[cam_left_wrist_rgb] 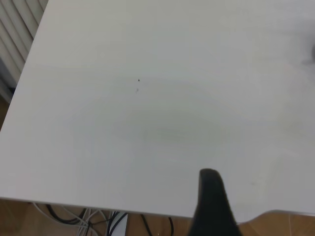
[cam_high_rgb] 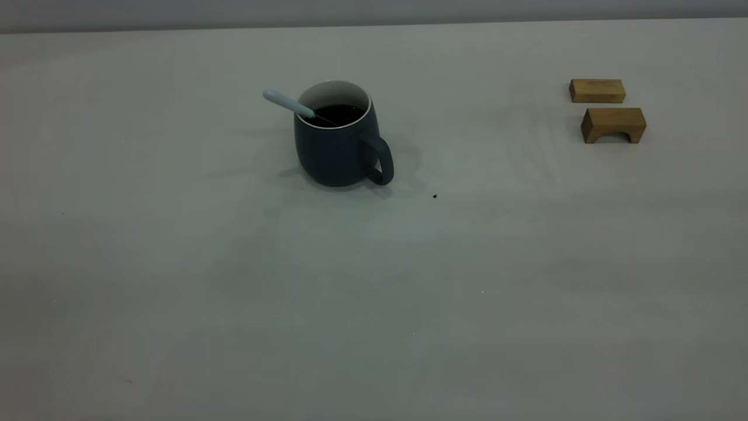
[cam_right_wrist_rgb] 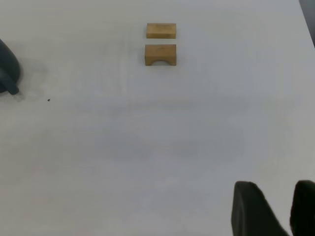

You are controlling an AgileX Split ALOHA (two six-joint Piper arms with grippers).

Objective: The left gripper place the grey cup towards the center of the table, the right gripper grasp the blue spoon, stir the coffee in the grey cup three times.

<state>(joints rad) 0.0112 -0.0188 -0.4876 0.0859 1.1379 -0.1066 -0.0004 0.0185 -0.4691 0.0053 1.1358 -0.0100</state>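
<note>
1. Standing upright near the middle of the worktop [cam_high_rgb: 374, 280] is one grey cup [cam_high_rgb: 336, 149], its loop handle turned toward the camera and to the exterior view's right.
2. One round pool of dark coffee [cam_high_rgb: 340, 114] fills the cup below the white inner wall.
3. One blue spoon [cam_high_rgb: 289, 103] leans in the cup: its bowl is sunk in the coffee, and its pale handle rests on the rim and sticks out to the exterior view's left.
4. One tiny dark speck [cam_high_rgb: 435, 196] lies on the worktop near the cup, on its handle side.
5. Two wooden blocks sit well apart from the cup, far to the exterior view's right: a plain block [cam_high_rgb: 597, 90] and, just in front of it, an arched block [cam_high_rgb: 613, 124], close together but not touching.
6. Only the exterior view shows the coffee and the spoon; neither arm appears in it.
7. The right wrist view shows both blocks, the speck and just an edge of the cup with its handle; the right gripper [cam_right_wrist_rgb: 278, 204] hangs over bare worktop, its jaws partly open with nothing visible between them.
8. The left wrist view shows only bare worktop, its edge with cables below, and one dark finger of the left gripper [cam_left_wrist_rgb: 212, 206]; I cannot tell how its jaws stand.
</note>
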